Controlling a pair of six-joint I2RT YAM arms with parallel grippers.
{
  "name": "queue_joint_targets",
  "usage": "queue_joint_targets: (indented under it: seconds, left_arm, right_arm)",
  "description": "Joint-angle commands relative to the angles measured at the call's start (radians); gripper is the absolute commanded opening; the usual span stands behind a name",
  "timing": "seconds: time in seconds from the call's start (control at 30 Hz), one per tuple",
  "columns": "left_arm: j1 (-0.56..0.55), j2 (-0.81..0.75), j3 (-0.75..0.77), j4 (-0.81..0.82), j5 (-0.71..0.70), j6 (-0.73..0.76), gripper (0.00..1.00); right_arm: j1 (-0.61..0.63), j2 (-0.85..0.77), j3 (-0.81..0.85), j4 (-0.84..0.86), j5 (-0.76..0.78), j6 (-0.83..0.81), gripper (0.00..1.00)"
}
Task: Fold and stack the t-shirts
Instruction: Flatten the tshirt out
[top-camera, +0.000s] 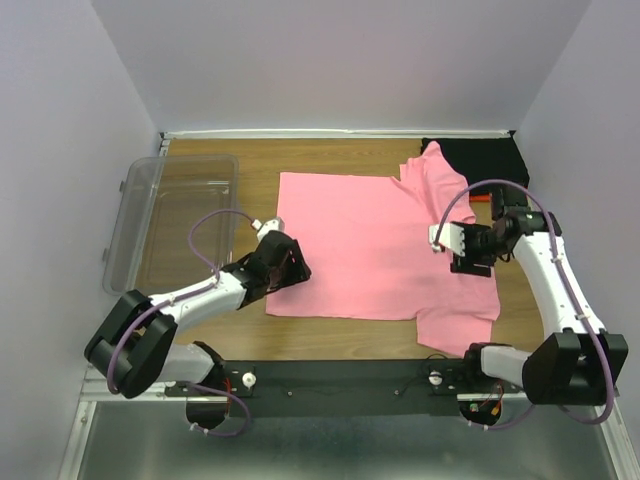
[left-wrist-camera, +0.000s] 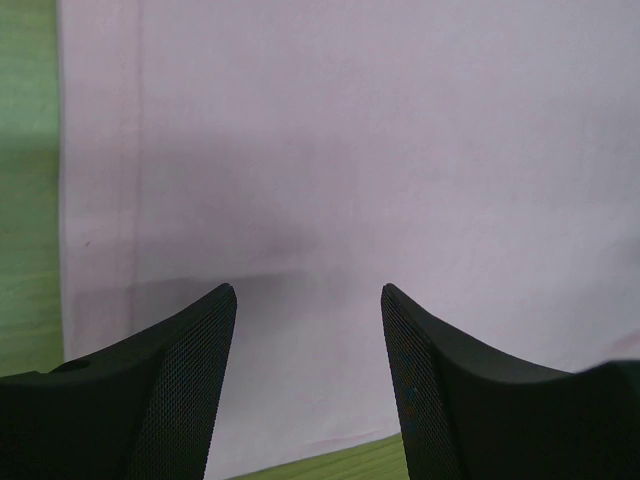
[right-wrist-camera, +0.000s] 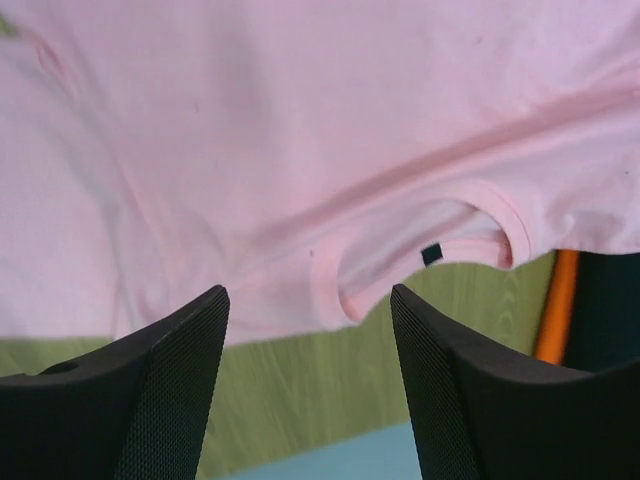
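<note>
Pink t-shirt (top-camera: 370, 245) lies spread flat mid-table (top-camera: 330, 155), black t-shirt (top-camera: 485, 160) at far right corner (pink sleeve touching it), left gripper (left-wrist-camera: 308, 290) and right gripper (right-wrist-camera: 310, 290) both unclenched over pink cloth, grasping nothing.

The spread t-shirt (top-camera: 370, 245) lies flat over the middle of the tabletop (top-camera: 330, 155), reaching toward its right edge. The tub (top-camera: 122, 225) sits along the left edge. A second t-shirt (top-camera: 492, 162) lies in the far right corner, its left part under the spread one's sleeve.
</note>
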Motion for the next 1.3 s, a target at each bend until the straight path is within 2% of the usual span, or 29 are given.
queue_joint_targets:
  seconds: [0.0,0.07,0.13,0.2,0.27,0.4,0.53,0.7,0.9,1.0,1.13,1.2,1.27]
  left_arm:
    - [-0.003,0.041,0.098,0.037,-0.054,0.057,0.68]
    - [-0.003,0.079,0.113,0.034,-0.031,0.052,0.68]
    - [-0.004,0.127,0.103,0.018,0.004,0.042,0.68]
    - [-0.004,0.138,0.063,0.001,0.015,0.019,0.68]
    - [-0.004,0.113,-0.001,-0.007,0.020,0.000,0.68]
    - [-0.004,0.038,-0.073,-0.045,0.021,-0.058,0.68]
    - [-0.012,-0.074,-0.123,-0.107,0.090,-0.164,0.66]
    - [-0.019,-0.206,-0.126,-0.245,0.109,-0.211,0.66]
    - [-0.019,-0.529,-0.135,-0.508,0.153,-0.302,0.65]
    - [-0.021,-0.627,-0.132,-0.548,0.166,-0.299,0.65]
    - [-0.019,-0.720,-0.126,-0.380,0.189,-0.165,0.68]
    - [-0.019,-0.692,-0.138,-0.287,0.190,-0.107,0.70]
    - [-0.018,-0.579,-0.121,-0.184,0.161,-0.017,0.70]
  right_arm:
    - [-0.020,0.053,0.030,0.148,-0.249,0.465,0.72]
    - [-0.067,0.087,0.055,0.232,-0.300,0.637,0.70]
    - [-0.107,0.113,0.061,0.269,-0.398,0.718,0.69]
    - [-0.155,0.148,0.061,0.351,-0.434,0.855,0.68]
    - [-0.182,0.171,0.055,0.397,-0.441,0.917,0.67]
    - [-0.247,0.291,0.044,0.558,-0.312,1.170,0.66]
    - [-0.301,0.388,0.049,0.611,-0.236,1.270,0.65]
    - [-0.319,0.464,0.032,0.609,-0.188,1.223,0.66]
    - [-0.324,0.501,0.024,0.609,-0.127,1.197,0.66]
    - [-0.327,0.518,0.029,0.611,-0.116,1.188,0.66]
    - [-0.328,0.517,0.027,0.608,-0.109,1.177,0.66]
    - [-0.328,0.512,0.020,0.609,-0.106,1.174,0.66]
    - [-0.328,0.515,0.015,0.608,-0.095,1.172,0.66]
